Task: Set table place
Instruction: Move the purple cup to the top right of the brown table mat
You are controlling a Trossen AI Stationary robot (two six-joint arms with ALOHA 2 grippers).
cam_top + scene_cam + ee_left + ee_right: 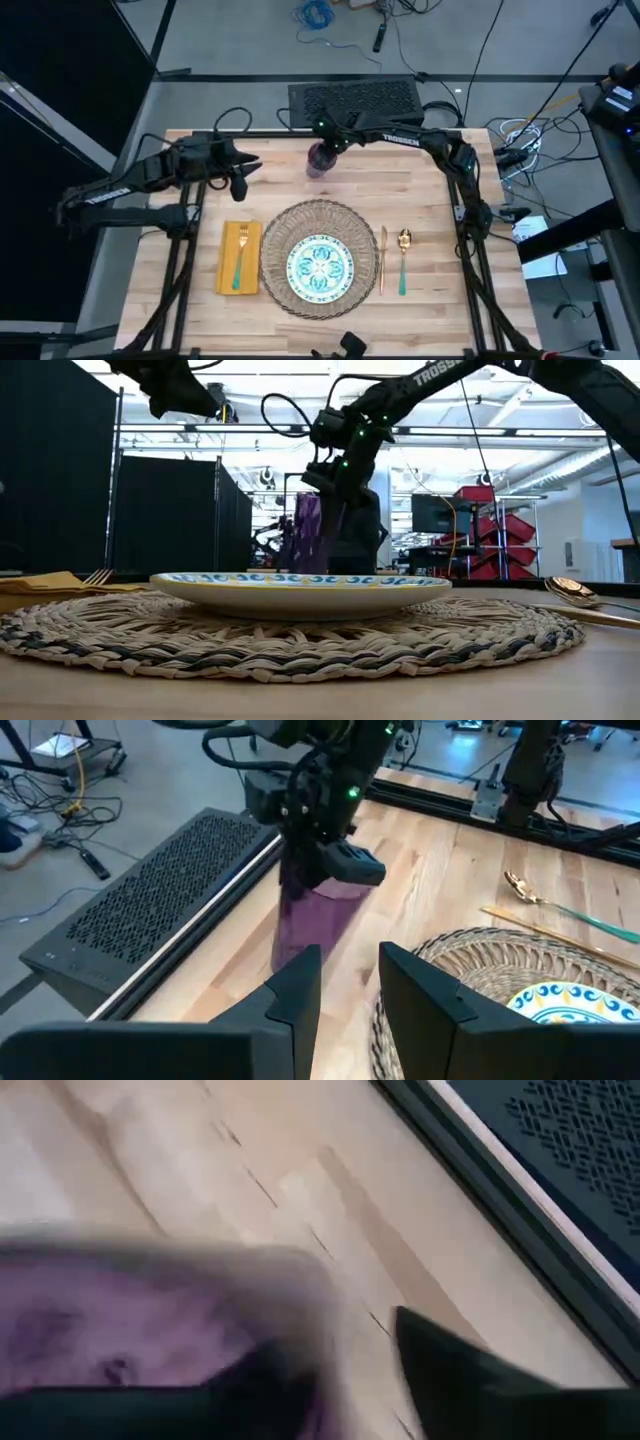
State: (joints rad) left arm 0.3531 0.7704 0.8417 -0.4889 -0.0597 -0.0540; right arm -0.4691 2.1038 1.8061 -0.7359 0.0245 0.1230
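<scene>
A small purple cup (318,160) is at the table's far middle, with my right gripper (326,150) shut on it. On the table (440,190), a woven round placemat (280,225) carries a white plate with a teal pattern (320,267). Left of it a fork (240,255) lies on the yellow napkin (228,272). A knife (382,260) and a spoon (403,262) lie to its right. My left gripper (240,178) hovers open over the far left, pointing at the cup (315,920). My right gripper holds the cup by its rim wall (320,1315), on the side toward the table's far edge. One finger (460,1380) is outside the wall and the other seems to be inside. The fingers come from above, pointing down. The cup stands upright; whether its base touches the table, I cannot tell.
A black perforated box (355,100) lies just beyond the far rail (220,880). Bare wood lies between the cup and the placemat's far rim (460,945). Cables and equipment stand off the table's right edge.
</scene>
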